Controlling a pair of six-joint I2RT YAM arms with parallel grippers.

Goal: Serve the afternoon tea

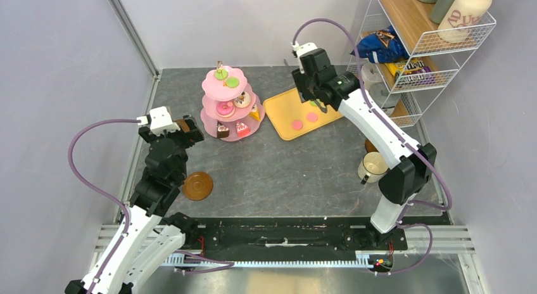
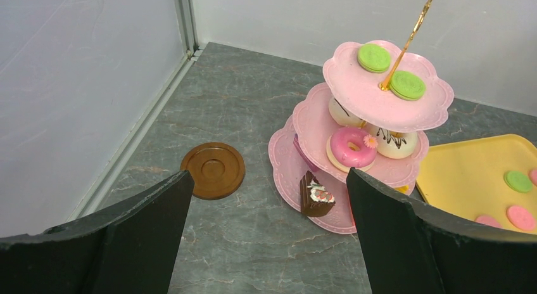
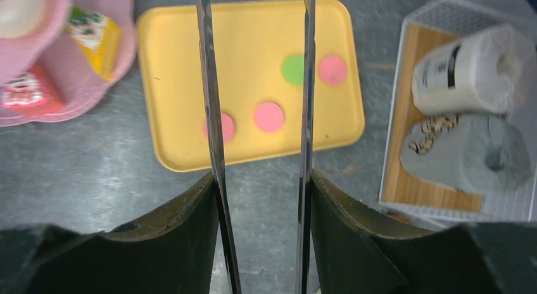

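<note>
Reaching over yellow tray (image 1: 282, 113), right tool (image 3: 256, 28) apart, seemingly empty, left tool (image 2: 269, 177) spread wide.

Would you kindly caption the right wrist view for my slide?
Open right gripper hovers above the yellow tray holding three pink macarons and one green macaron.

The thin metal fingers of my right gripper (image 3: 256, 2) run off the top edge of my wrist view, so I cannot see their tips. One finger half covers a flat round pink macaron (image 3: 227, 127). The left edge crops the pink three-tier scalloped stand (image 3: 88, 91). From above, my right arm hides part of a round brown saucer (image 1: 369, 146).
</note>
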